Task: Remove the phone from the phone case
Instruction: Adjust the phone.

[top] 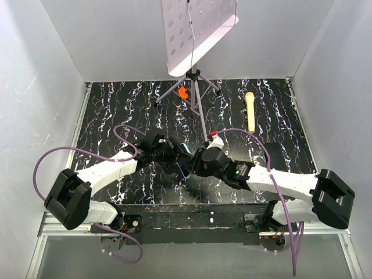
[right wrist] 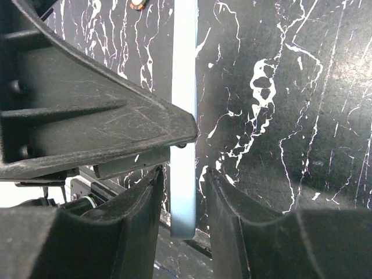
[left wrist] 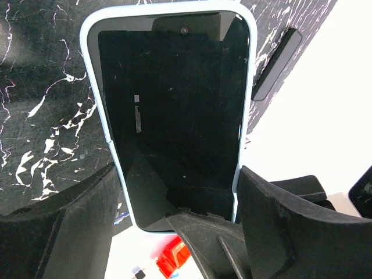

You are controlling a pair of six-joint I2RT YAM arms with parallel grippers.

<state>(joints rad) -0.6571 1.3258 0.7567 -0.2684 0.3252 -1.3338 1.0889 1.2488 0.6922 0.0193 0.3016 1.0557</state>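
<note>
The phone (left wrist: 174,99), dark glossy screen facing the left wrist camera, sits inside the light blue phone case (left wrist: 88,70). My left gripper (left wrist: 177,174) is shut on the case across its width, one finger on each long edge, holding it above the table. In the right wrist view the case (right wrist: 185,87) shows edge-on between my right gripper's (right wrist: 183,180) fingers, with a narrow gap on each side, so the jaws straddle its end without touching. In the top view both grippers, left (top: 172,154) and right (top: 195,163), meet at the table's middle and the phone is mostly hidden.
A tripod stand with a white perforated panel (top: 195,35) stands at the back centre, with an orange piece (top: 183,92) at its foot. A yellow object (top: 250,110) lies back right. A flat dark rectangle (top: 279,154) lies on the black marbled table (top: 116,110) at right.
</note>
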